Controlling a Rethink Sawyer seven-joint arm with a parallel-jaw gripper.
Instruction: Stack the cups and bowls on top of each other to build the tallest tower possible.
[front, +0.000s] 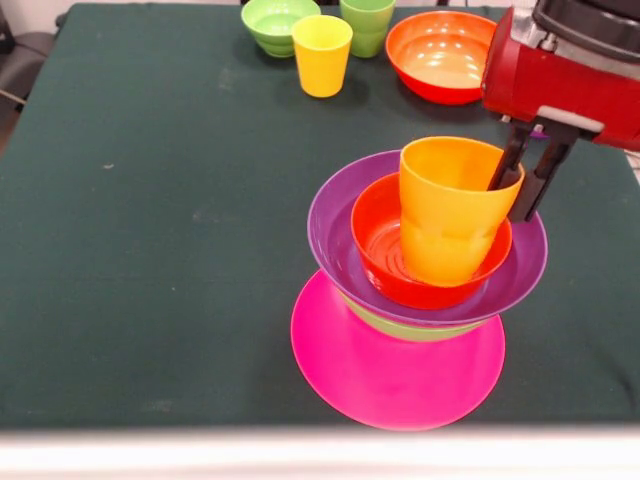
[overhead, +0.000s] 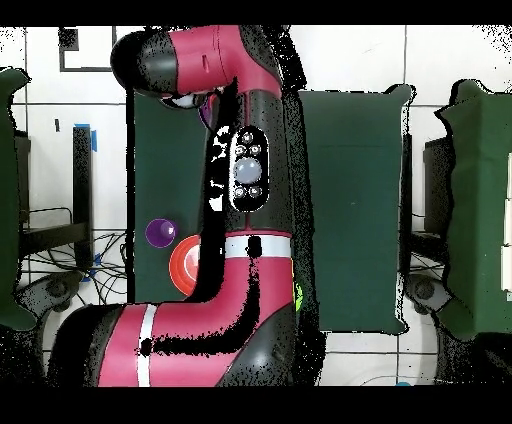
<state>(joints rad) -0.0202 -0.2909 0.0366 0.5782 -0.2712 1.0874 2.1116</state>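
Observation:
The tower stands at the front right of the table: a pink plate (front: 395, 385) at the base, a light green bowl (front: 415, 328), a wide purple bowl (front: 335, 235) and an orange-red bowl (front: 385, 255). An orange cup (front: 445, 215) is held upright over the top bowl. My gripper (front: 506, 202) is shut on the cup's right rim, one finger inside and one outside. A yellow cup (front: 321, 52), a light green cup (front: 367, 22), a light green bowl (front: 272, 22) and a second orange-red bowl (front: 440, 55) stand at the far edge. A purple cup (overhead: 160, 232) shows in the overhead view.
The dark green table (front: 140, 250) ends at a pale front edge (front: 300, 455) just below the pink base. In the overhead view my arm (overhead: 245, 180) covers the tower and most of the table, and chairs stand at both sides.

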